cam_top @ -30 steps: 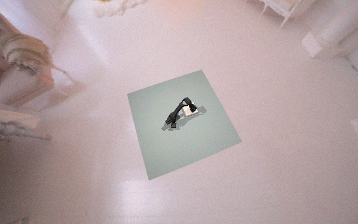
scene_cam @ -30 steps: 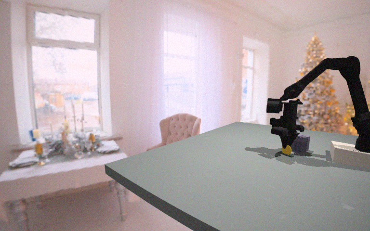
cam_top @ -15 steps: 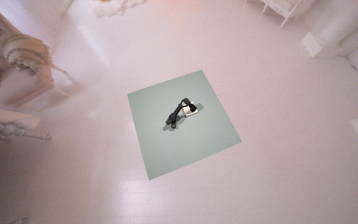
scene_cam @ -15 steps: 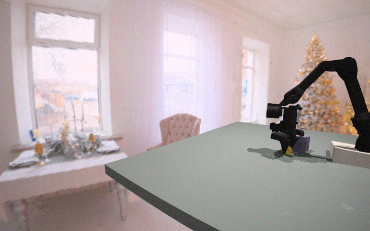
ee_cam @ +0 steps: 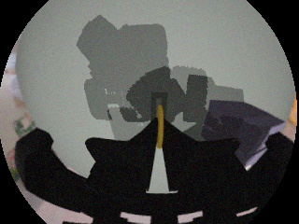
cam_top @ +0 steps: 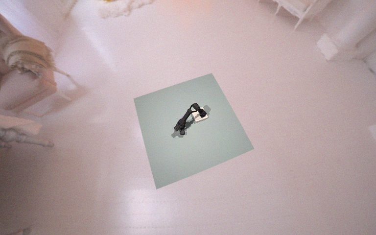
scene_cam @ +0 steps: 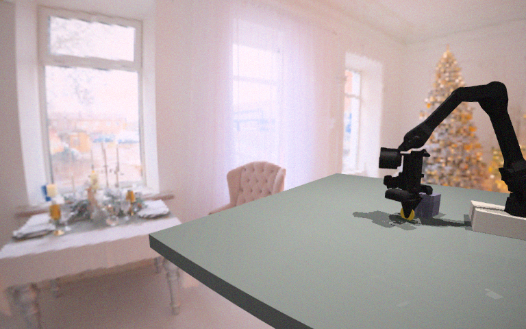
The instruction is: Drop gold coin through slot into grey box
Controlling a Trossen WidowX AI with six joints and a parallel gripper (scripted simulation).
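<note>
The black arm (cam_top: 186, 115) (scene_cam: 442, 110) reaches from its white block (cam_top: 201, 118) (scene_cam: 498, 223) out over the pale green table (cam_top: 180, 163) (scene_cam: 294, 251) (ee_cam: 229, 42), bending down at the wrist so that the gripper (scene_cam: 409, 212) (ee_cam: 159, 121) points at the tabletop. The gripper is closed on the gold coin (scene_cam: 403, 215) (ee_cam: 160, 133), with the fingertips pressed against its two faces. The coin stands upright on its edge, low over the table; the exterior view shows its yellow face on both sides of the dark fingertip, while the wrist view shows it edge-on as a thin yellow strip. The dark holder (ee_cam: 165, 97) shows at the far end of that strip in the wrist view, mostly hidden by the fingers and shadow. Whether the coin's lower edge is seated in it or just above it, I cannot tell. The grey box (scene_cam: 431, 205) (ee_cam: 235, 119), purplish in this light, sits on the table near the coin, on the side toward the white block. The coin is outside the box. The slot cannot be made out.
</note>
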